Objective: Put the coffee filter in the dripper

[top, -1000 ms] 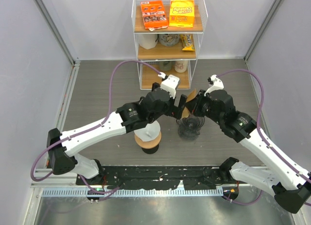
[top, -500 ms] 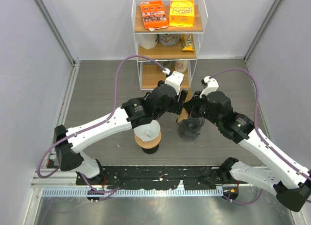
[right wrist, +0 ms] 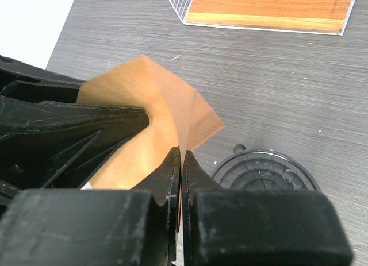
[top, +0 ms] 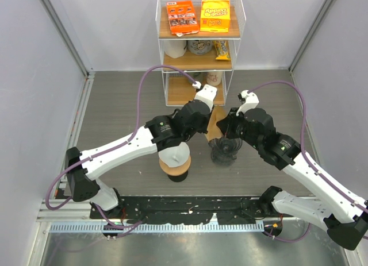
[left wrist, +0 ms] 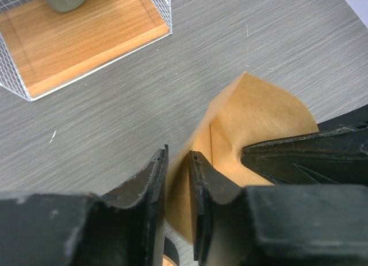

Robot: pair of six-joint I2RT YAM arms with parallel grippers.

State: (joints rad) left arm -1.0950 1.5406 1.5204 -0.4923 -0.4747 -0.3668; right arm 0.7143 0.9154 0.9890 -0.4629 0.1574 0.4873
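**Top view.** Wire shelf rack (top: 198, 47) stands beyond both hands. Its upper board carries an orange box (top: 182, 16) and a yellow box (top: 215, 14); cups sit on the boards below. Left hand (top: 209, 119) and right hand (top: 222, 127) meet over the worktop (top: 115, 105). The coffee filter (top: 214, 128) is between them, off the worktop. The dark dripper (top: 225, 151) stands just under the right hand. A white cone on a brown base (top: 175, 161) sits under the left forearm.

**Left wrist.** Left hand (left wrist: 178, 158) is narrow, and the filter (left wrist: 259, 116) has its folded edge in the gap. Cannot tell whether the pinch is firm. The filter is tan paper, fan-shaped, with a straight seam and a soft crease. The right hand's fingers (left wrist: 310, 154) press on it from the right. The rack's lowest wooden board (left wrist: 86, 42) lies ahead to the left and holds two jars at its far edge.

**Right wrist.** Right hand (right wrist: 181, 154) is closed on the filter (right wrist: 155, 105), pinching near its crimped seam edge. The left hand's fingers (right wrist: 86, 125) hold the paper's other side, and it bows around them. The dripper (right wrist: 264, 171) is just right of the fingertips and below them, its ribbed inner wall visible.
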